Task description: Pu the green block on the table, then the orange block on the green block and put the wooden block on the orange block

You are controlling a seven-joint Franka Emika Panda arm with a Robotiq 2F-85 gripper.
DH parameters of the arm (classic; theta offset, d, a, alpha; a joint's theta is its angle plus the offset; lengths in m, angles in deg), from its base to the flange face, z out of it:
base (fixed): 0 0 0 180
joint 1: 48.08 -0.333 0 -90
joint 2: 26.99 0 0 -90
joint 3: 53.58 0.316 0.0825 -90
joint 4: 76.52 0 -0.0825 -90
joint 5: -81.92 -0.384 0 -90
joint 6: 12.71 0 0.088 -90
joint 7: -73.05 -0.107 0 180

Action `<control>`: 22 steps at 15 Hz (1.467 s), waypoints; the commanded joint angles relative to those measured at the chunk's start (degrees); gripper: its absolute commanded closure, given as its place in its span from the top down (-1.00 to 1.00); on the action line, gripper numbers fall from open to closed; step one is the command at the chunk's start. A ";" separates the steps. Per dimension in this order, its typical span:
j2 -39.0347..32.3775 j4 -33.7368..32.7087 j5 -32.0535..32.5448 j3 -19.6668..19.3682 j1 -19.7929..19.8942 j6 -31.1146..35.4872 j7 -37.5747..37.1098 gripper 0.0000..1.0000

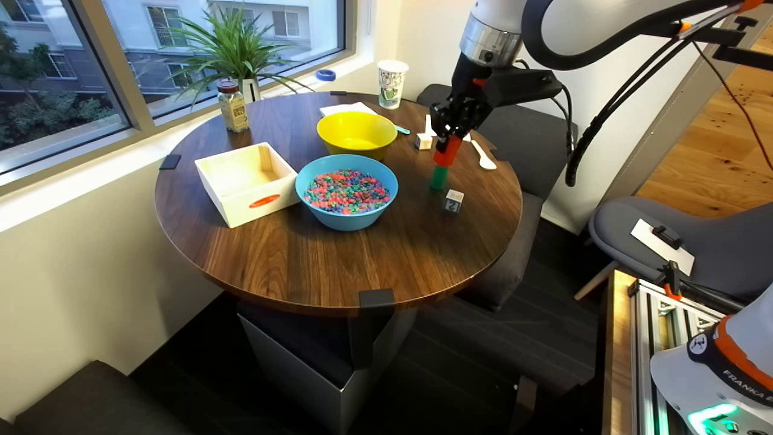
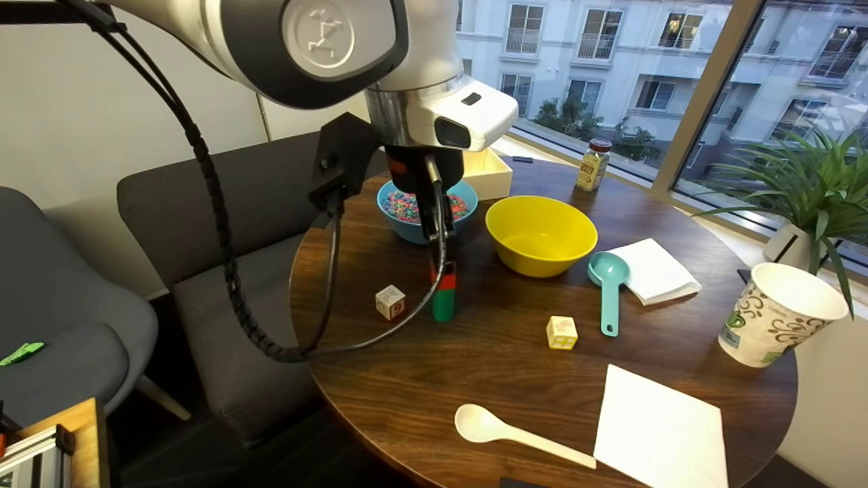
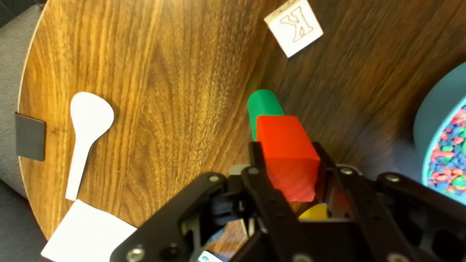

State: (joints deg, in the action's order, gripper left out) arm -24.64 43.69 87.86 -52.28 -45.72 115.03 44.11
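Observation:
The green block (image 1: 439, 177) stands upright on the round brown table (image 1: 290, 260). Directly above it is the orange block (image 3: 287, 140), lined up over its top in both exterior views; whether the two touch I cannot tell for sure. My gripper (image 3: 285, 145) is shut on the orange block, one finger against each side. From the wrist, the orange block covers part of the green block (image 3: 264, 103). A wooden block (image 3: 296, 27) with a letter lies close to the green block, and a similar wooden block (image 2: 561, 333) sits farther off; which one is meant is unclear.
A blue bowl (image 1: 311, 172) of colored beads and a yellow bowl (image 2: 542, 261) stand near the gripper. Around them are a pale wooden tray (image 1: 226, 208), a teal scoop (image 2: 609, 305), a white spoon (image 3: 87, 120), napkins (image 2: 661, 434) and a paper cup (image 2: 766, 325).

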 commanded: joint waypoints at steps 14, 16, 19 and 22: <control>-3.36 -4.37 0.78 -0.76 -0.73 -5.08 -2.93 0.45; -3.54 -4.44 0.54 -0.78 -0.78 -5.14 -2.80 0.77; -3.53 -4.54 0.33 -0.81 -0.81 -5.27 -2.78 1.00; -2.18 -4.21 -0.49 -0.64 -1.01 -5.99 -2.55 1.00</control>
State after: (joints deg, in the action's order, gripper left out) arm -27.44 40.29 87.85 -52.51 -45.78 111.30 42.50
